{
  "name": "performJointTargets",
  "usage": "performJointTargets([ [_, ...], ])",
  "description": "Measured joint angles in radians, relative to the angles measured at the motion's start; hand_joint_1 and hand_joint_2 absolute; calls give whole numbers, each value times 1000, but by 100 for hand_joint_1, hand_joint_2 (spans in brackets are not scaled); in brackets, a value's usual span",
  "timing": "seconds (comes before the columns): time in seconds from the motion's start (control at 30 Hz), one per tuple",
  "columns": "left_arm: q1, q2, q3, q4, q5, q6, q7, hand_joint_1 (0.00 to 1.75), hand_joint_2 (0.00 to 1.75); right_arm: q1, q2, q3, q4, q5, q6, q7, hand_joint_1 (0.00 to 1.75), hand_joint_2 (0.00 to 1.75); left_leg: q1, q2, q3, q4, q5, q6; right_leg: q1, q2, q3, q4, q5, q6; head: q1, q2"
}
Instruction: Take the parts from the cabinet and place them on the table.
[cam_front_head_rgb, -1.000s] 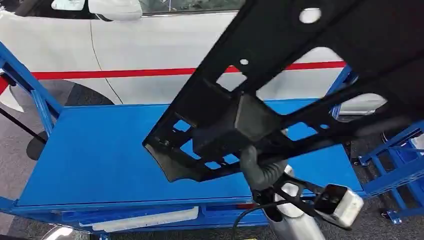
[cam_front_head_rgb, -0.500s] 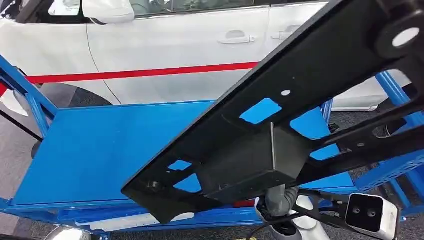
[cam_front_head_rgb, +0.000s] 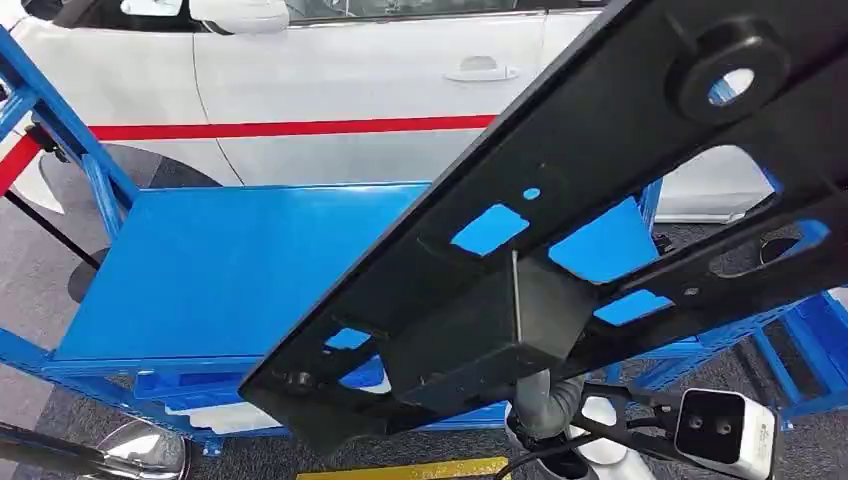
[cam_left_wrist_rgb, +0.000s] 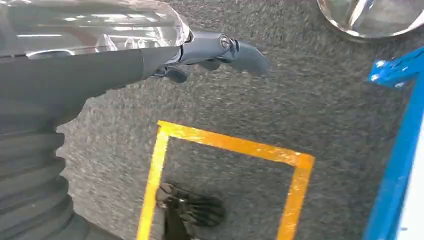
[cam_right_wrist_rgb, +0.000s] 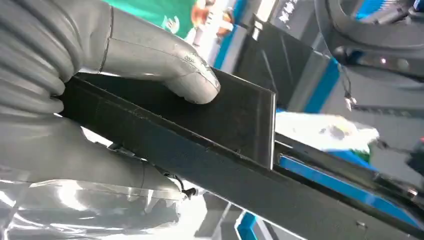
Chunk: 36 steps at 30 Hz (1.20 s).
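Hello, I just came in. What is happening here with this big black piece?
The robot holds a large black plastic part in its right hand, the thumb pressing on the part's boxy section. The part is up in the air, tilted, above the blue table and not yet set down on it. The left hand hangs over the grey floor with a yellow marking and holds nothing. A white car with a red stripe stands behind the table.

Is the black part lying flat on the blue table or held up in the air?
Held up: the right hand grips the black part, tilted above the blue table.
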Motion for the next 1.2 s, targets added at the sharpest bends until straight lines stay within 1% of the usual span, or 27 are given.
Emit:
performJointTargets([
  [0.03,1,0,-1,0,-1,-2,0,0,175,1,-4,2,1,2,-2,0,171,175,0,0,-15,1,11,-1,-2,0,-18,77,-61,3,0,0],
  [0.07,2,-2,-4,0,-6,-6,1,0,175,0,-10,5,3,2,-5,0,171,175,0,2,-30,2,21,-1,-4,0,-33,153,-102,7,0,0],
  [0.1,2,-2,-7,0,-10,-7,2,0,175,0,-14,10,4,3,-5,0,171,175,0,3,-45,5,31,-3,-5,0,-37,204,-112,10,0,0],
  [0.13,2,-3,-9,0,-11,-7,3,0,175,0,-17,13,5,6,-7,0,171,175,1,3,-61,10,38,-5,-8,-1,-23,213,-95,13,0,0],
  [0.17,2,-5,-12,0,-15,-7,6,0,175,0,-20,18,7,16,-13,0,171,175,3,3,-76,17,44,-8,-11,-1,14,180,-64,16,0,0],
  [0.23,4,-6,-22,0,-24,-6,10,0,175,-1,-24,24,7,26,-19,0,171,175,7,3,-103,35,53,-18,-17,-2,138,15,-15,19,0,0],
  [0.27,4,-7,-24,0,-28,-5,13,0,175,-4,-26,25,7,28,-19,-1,171,175,6,2,-116,46,55,-22,-17,-1,184,-65,-49,18,0,0],
  [0.3,3,-9,-24,0,-32,-5,19,0,175,-2,-27,25,6,29,-18,-1,171,175,5,2,-123,53,60,-29,-4,3,196,-84,-50,5,-1,0],
  [0.37,4,-10,-26,0,-37,0,33,0,175,-1,-31,25,6,29,-14,-3,171,175,5,1,-124,50,73,-44,-4,4,185,-80,-43,-7,-1,0],
  [0.4,6,-9,-29,0,-43,2,41,0,175,0,-34,25,6,28,-13,-4,171,175,7,1,-125,44,82,-52,0,3,180,-81,-35,-18,0,0],
  [0.43,8,-8,-30,0,-45,3,45,0,175,0,-37,25,6,27,-12,-4,171,175,9,0,-131,44,83,-57,-9,-1,174,-93,-21,-30,0,0],
  [0.47,8,-9,-32,0,-47,2,47,0,175,1,-41,25,6,25,-11,-4,171,175,11,-1,-142,61,49,-60,-9,-2,166,-95,-11,-37,-1,0],
  [0.57,8,-8,-41,0,-52,5,53,0,175,2,-52,24,4,10,-4,-5,171,175,14,-1,-204,275,-109,-72,-6,-3,130,-94,18,-45,0,0],
  [0.6,9,-9,-44,1,-52,5,56,0,175,3,-56,23,4,6,3,-5,171,175,14,-1,-214,332,-127,-73,-5,-4,118,-94,26,-45,0,0],
  [0.63,9,-10,-45,1,-52,7,59,0,175,3,-61,21,5,-1,8,-5,171,175,14,-1,-205,349,-119,-74,-4,-4,106,-93,35,-44,-1,0],
  [0.67,9,-11,-46,1,-52,7,59,0,175,3,-66,19,5,-6,11,-5,171,175,14,-1,-174,320,-92,-71,-4,-4,97,-92,43,-42,-1,0],
  [0.73,8,-11,-48,1,-52,8,58,0,175,3,-74,14,5,-13,15,-6,171,175,13,-1,-55,148,-28,-61,-3,-2,81,-92,58,-37,-1,0],
  [0.77,6,-11,-48,0,-52,9,58,0,175,3,-78,13,5,-17,17,-6,171,175,12,-2,4,53,-31,-53,-3,-2,78,-92,64,-33,-1,0],
  [0.8,4,-10,-48,0,-52,10,57,0,175,1,-81,9,5,-18,19,-7,171,175,4,-4,33,6,-48,-49,0,-3,72,-92,71,-25,0,0],
  [0.87,6,-11,-48,1,-52,10,57,0,175,1,-86,7,5,-19,21,-7,171,175,-2,-6,22,11,-34,-40,-6,-4,74,-101,88,-12,0,0],
  [0.93,6,-10,-48,1,-52,11,57,0,175,1,-89,5,5,-19,21,-8,171,175,1,-4,9,-8,-12,-23,-3,-2,72,-110,103,3,0,0],
  [0.97,3,-12,-48,1,-52,11,57,0,175,1,-93,2,5,-20,21,-9,171,175,5,2,11,-10,1,-12,-6,-1,65,-96,71,6,0,0],
  [1.0,2,-12,-48,1,-52,10,57,0,175,-1,-95,0,5,-20,21,-9,171,175,5,2,-2,-10,10,-1,-6,0,49,-48,16,5,0,0],
  [1.07,3,-13,-48,1,-52,10,57,0,175,3,-100,-2,5,-20,21,-8,171,175,1,3,-31,-5,30,3,-7,0,0,111,-92,10,0,0],
  [1.1,4,-14,-48,1,-52,10,57,0,175,3,-103,-3,5,-20,21,-8,171,175,0,4,-47,-1,39,3,-7,0,-17,182,-119,13,0,0],
  [1.13,4,-14,-48,1,-52,10,57,0,175,3,-105,-5,5,-20,21,-8,171,175,-1,4,-64,5,46,2,-7,-1,-14,211,-116,15,0,0],
  [1.2,4,-15,-48,1,-52,10,57,0,175,3,-107,-6,5,-20,21,-8,171,175,-1,4,-96,20,59,0,-7,-1,57,138,-58,13,0,0],
])
